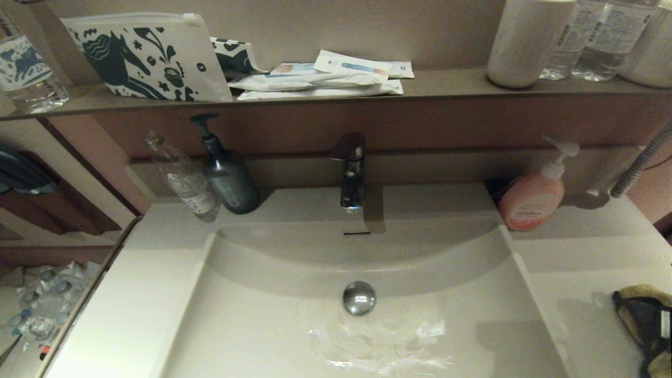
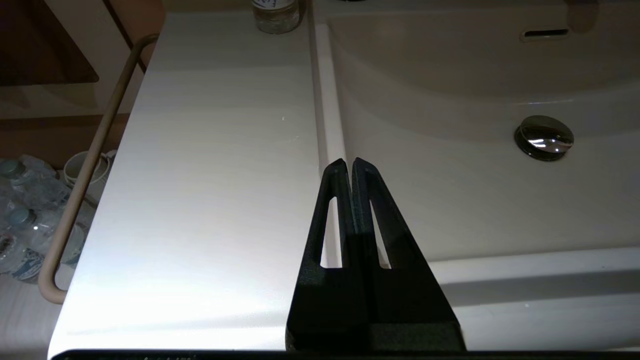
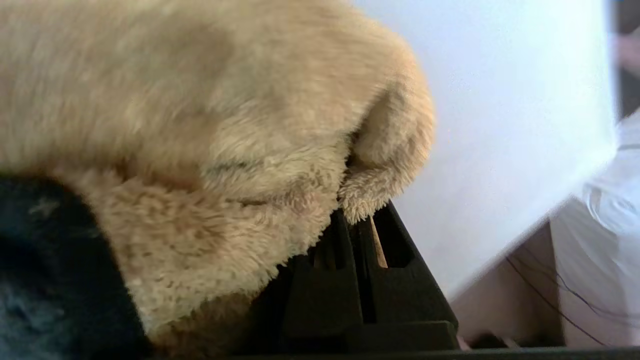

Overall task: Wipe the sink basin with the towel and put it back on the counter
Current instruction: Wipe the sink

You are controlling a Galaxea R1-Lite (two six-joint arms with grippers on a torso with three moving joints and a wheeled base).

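The off-white sink basin [image 1: 252, 325] fills the middle of the head view, with its chrome drain plug [image 1: 359, 297] and slot overflow [image 1: 356, 233]; its floor in front of the plug glistens wet. The mustard-yellow towel [image 1: 638, 292] lies bunched on the counter [image 1: 583, 262] at the far right. My right gripper [image 1: 647, 321] is down on it. In the right wrist view the towel [image 3: 200, 125] drapes over the right gripper [image 3: 356, 217], whose jaws are shut on a fold. My left gripper [image 2: 348, 162] hangs shut and empty over the basin's left rim, beside the basin [image 2: 475, 200].
A faucet [image 1: 350, 173] stands behind the basin. A pink soap dispenser [image 1: 533, 199] is at the back right, a dark pump bottle [image 1: 228, 178] and a clear bottle [image 1: 186, 181] at the back left. The brown shelf above carries a horse-print pouch [image 1: 147, 55]. A rail [image 2: 85, 170] edges the left counter.
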